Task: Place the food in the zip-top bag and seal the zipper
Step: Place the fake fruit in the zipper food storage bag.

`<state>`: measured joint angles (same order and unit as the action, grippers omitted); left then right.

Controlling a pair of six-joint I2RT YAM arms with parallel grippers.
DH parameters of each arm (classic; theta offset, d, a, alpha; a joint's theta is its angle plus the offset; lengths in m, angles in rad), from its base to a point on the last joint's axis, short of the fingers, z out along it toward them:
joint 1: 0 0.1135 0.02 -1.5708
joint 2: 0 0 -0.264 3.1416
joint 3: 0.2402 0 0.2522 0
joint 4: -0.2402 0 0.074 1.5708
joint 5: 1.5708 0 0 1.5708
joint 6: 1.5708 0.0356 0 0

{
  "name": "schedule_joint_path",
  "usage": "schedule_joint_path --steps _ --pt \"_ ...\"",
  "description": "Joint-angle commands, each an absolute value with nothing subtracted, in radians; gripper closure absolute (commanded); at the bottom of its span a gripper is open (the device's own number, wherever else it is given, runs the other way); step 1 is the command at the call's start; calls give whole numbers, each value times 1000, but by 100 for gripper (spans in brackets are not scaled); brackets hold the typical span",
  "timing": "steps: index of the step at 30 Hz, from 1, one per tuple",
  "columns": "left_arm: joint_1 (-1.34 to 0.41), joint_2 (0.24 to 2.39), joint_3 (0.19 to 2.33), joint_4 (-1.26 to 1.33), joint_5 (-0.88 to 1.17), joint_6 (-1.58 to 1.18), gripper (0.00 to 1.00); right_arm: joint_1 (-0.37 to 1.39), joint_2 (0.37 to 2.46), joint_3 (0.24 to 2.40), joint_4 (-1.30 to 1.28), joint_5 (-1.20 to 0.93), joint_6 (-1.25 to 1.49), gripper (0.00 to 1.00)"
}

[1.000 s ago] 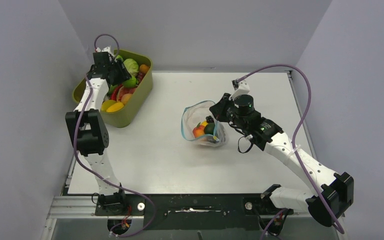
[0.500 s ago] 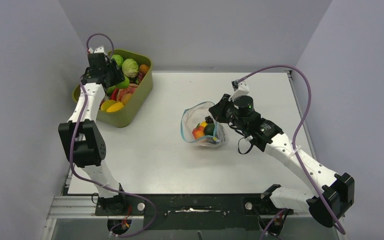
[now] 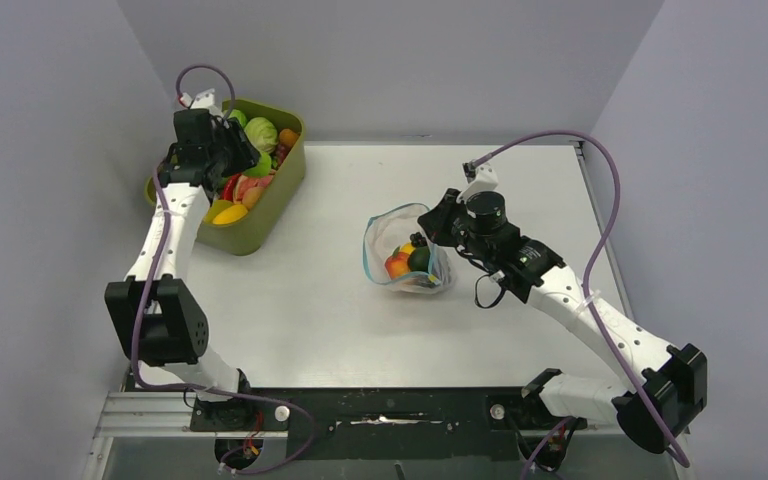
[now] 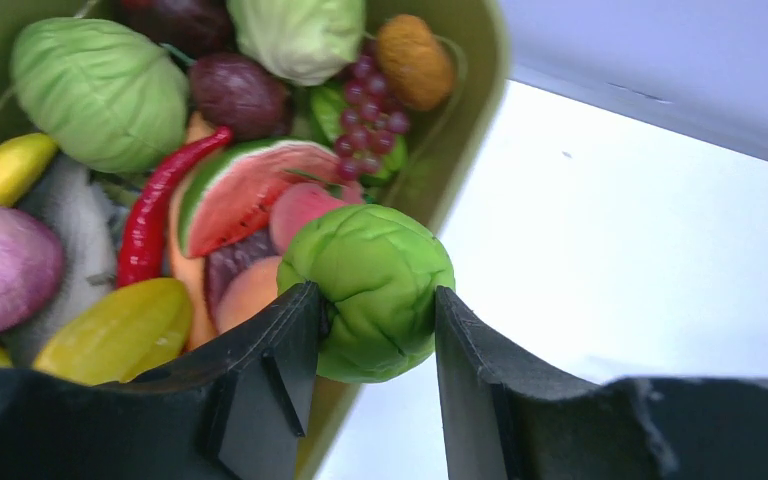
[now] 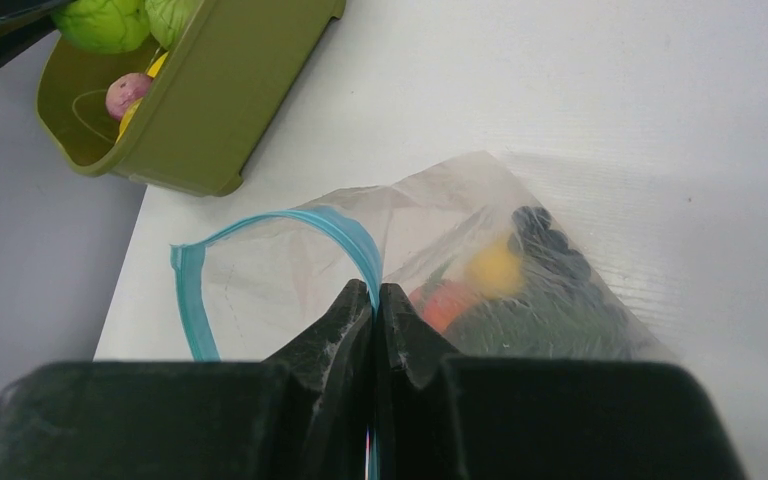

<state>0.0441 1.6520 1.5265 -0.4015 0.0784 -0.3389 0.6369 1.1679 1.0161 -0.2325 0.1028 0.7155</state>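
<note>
My left gripper (image 4: 370,310) (image 3: 250,158) is shut on a small green cabbage (image 4: 370,290) and holds it above the right rim of the olive tub (image 3: 265,215). The rest of the toy food (image 4: 160,190) lies in the tub: cabbages, watermelon slice, chilli, grapes, yellow pieces. The clear zip-top bag (image 3: 405,250) lies mid-table with its mouth held open toward the left. Several pieces of food (image 5: 500,290) are inside it. My right gripper (image 5: 375,295) (image 3: 428,228) is shut on the teal zipper strip (image 5: 260,225) at the upper lip of the mouth.
The olive tub (image 5: 210,110) stands at the far left of the white table (image 3: 340,320), against the left wall. Grey walls close in the left, back and right sides. The right arm's purple cable (image 3: 600,170) loops over the right part of the table.
My left gripper has lifted the green cabbage out of the tub and swung it toward the tub's right rim. The right gripper and the bag have stayed put.
</note>
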Motion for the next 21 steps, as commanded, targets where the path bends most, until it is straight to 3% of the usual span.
schedule_joint_path --steps 1,21 --pt "37 1525 1479 -311 233 -379 88 639 1202 1081 -170 138 700 100" --pt "-142 1288 1277 -130 689 -536 88 588 1379 1240 -128 76 685 100"
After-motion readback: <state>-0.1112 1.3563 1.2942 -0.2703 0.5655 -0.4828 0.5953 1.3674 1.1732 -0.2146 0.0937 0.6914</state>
